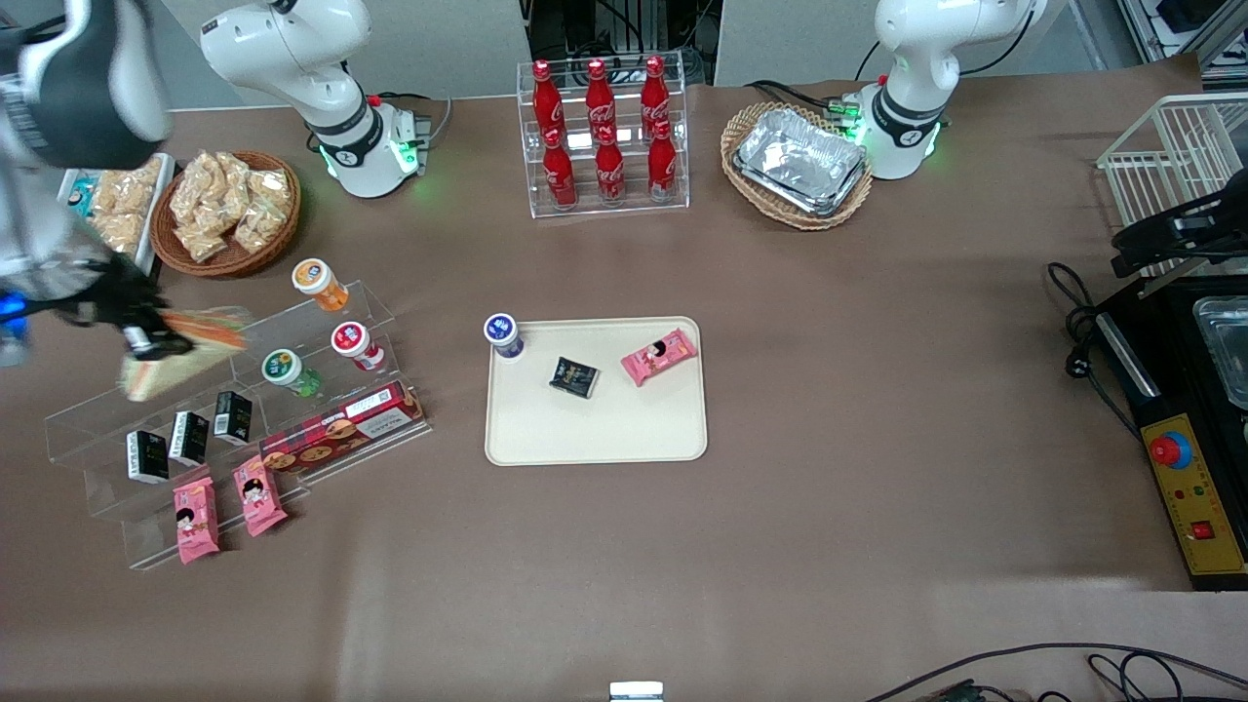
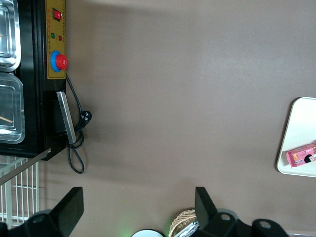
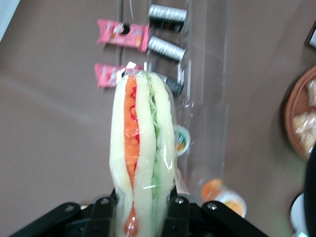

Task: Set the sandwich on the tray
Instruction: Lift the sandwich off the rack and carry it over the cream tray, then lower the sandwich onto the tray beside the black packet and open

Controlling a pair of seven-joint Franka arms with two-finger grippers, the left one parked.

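My gripper [image 1: 146, 336] is shut on the sandwich [image 1: 185, 351], a wrapped wedge of pale bread with orange-red and green filling. It holds it in the air above the clear acrylic display shelf [image 1: 234, 419] at the working arm's end of the table. In the right wrist view the sandwich [image 3: 142, 148] stands clamped between the two black fingers [image 3: 101, 217]. The cream-beige tray [image 1: 595, 429] lies flat at the table's middle, well away toward the parked arm. It also shows in the left wrist view [image 2: 298, 133].
On the tray are a blue-lidded cup [image 1: 503, 334], a black packet [image 1: 574, 376] and a pink snack packet [image 1: 659, 356]. The shelf holds cups, black cartons, a red biscuit box [image 1: 341, 427] and pink packets. A snack basket [image 1: 226, 210] and a cola rack [image 1: 604, 136] stand farther back.
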